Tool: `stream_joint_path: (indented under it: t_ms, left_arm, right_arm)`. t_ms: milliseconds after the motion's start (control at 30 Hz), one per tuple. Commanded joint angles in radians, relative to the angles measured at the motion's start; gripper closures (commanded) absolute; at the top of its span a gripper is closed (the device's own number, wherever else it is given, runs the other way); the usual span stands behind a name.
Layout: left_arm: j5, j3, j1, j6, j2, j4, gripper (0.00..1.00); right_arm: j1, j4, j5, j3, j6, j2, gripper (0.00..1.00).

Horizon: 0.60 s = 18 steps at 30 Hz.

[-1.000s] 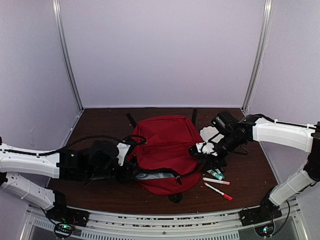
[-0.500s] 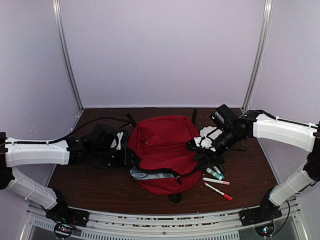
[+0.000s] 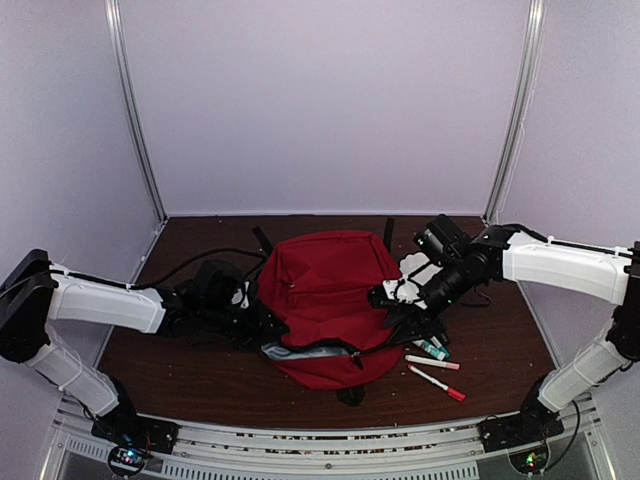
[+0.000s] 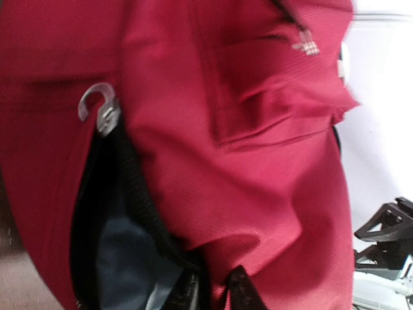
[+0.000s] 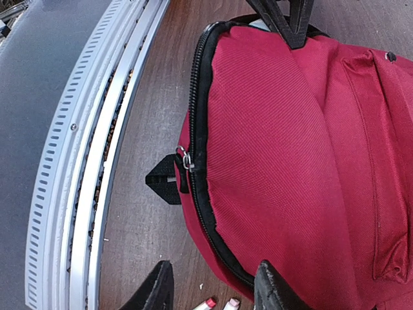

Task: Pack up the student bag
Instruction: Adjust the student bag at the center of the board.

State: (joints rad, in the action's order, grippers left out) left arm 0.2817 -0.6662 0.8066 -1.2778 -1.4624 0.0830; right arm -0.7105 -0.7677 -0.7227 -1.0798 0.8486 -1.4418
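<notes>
The student bag (image 3: 325, 295), a large red backpack, lies flat mid-table with its front zipper parted on grey lining (image 3: 300, 351). My left gripper (image 3: 262, 326) is at the bag's left edge. In the left wrist view its fingertips (image 4: 242, 294) pinch a fold of the bag's red fabric (image 4: 258, 161) beside the black zipper and the lining (image 4: 122, 258). My right gripper (image 3: 400, 305) hovers at the bag's right side. It stands open (image 5: 216, 294), straddling the zippered rim (image 5: 200, 129) well above the table, with nothing held.
Two red-capped white markers (image 3: 432, 362) (image 3: 437, 383) and a teal-tipped item (image 3: 432, 348) lie right of the bag, their tips (image 5: 210, 302) by my right fingers. A metal rail (image 5: 84, 161) runs along the table's front edge. Black straps (image 3: 262, 240) trail behind the bag.
My left arm moved down at the bag's edge and its jaws closed on the red fabric. The right gripper crept slightly left along the bag's side.
</notes>
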Motion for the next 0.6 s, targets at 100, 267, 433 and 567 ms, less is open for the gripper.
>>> stream_joint_path:
  t_ms: [100, 267, 433, 567]
  left_arm:
    - [-0.057, -0.03, -0.088, 0.008, 0.025, 0.233, 1.0]
    - [0.028, -0.086, -0.245, 0.265, 0.039, 0.325, 1.0]
    - [0.276, -0.185, -0.397, 0.313, -0.04, 0.419, 1.0]
    - [0.336, -0.212, -0.402, 0.239, -0.098, 0.473, 1.0]
  right_arm:
    - [-0.006, 0.025, -0.04, -0.006, -0.023, -0.016, 0.57]
    - [-0.022, 0.031, -0.067, -0.014, 0.007, -0.039, 0.59]
    - [-0.04, 0.032, -0.061, -0.021, 0.034, -0.054, 0.59]
    - [-0.045, 0.041, -0.055, -0.03, 0.03, -0.073, 0.6]
